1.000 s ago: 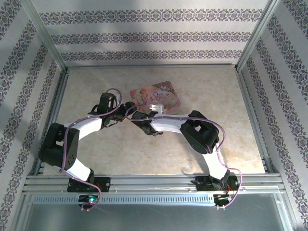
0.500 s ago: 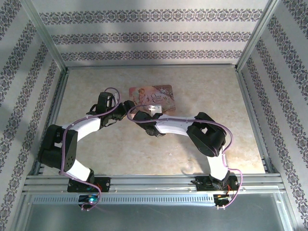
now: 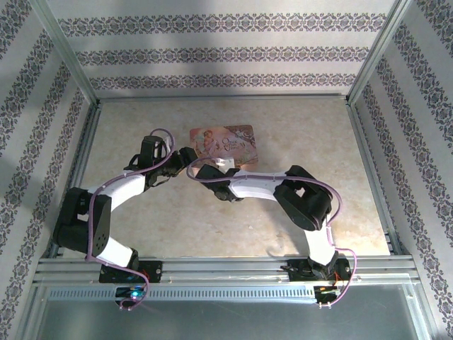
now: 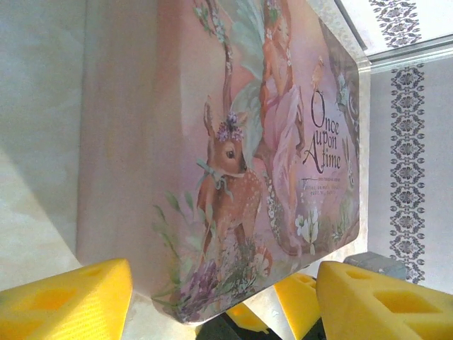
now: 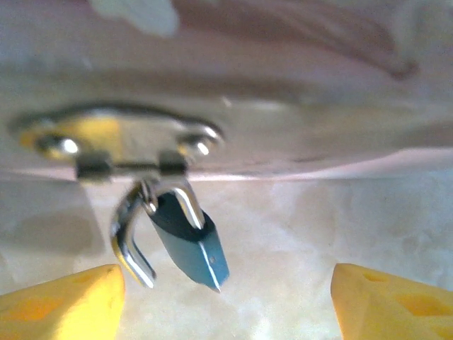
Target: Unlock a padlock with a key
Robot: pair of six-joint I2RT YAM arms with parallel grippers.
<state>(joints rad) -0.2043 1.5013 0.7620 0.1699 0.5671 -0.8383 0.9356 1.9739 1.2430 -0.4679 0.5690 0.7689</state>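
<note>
Top view: pink tin [image 3: 225, 142] lies flat on the desk [image 3: 212, 234], toward the far middle. Both arms reach in to its near side. Left claw [image 3: 185, 157] sits at the tin's near-left corner. Right claw [image 3: 199, 171] sits just beside it, at the tin's near edge.

Left wrist view: the two yellow fingers [image 4: 67, 301] stand well apart, with the tin's corner between them. Cannot tell whether they press on the tin or only flank it. Lid picture reads "Once Upon A Time", with a fawn and a fairy.

Right wrist view: the claw's jaws stand wide and hold nothing. The padlock [image 5: 191, 244] hangs from a metal hasp [image 5: 113, 138] on the tin's side wall, above the desk, ahead of the claw and clear of both fingers. Blue body tilts down to the right. The silver shackle [image 5: 127, 244] loops through the hasp ring. Both legs enter the body, so the shackle reads as closed. View slightly blurred.
</note>
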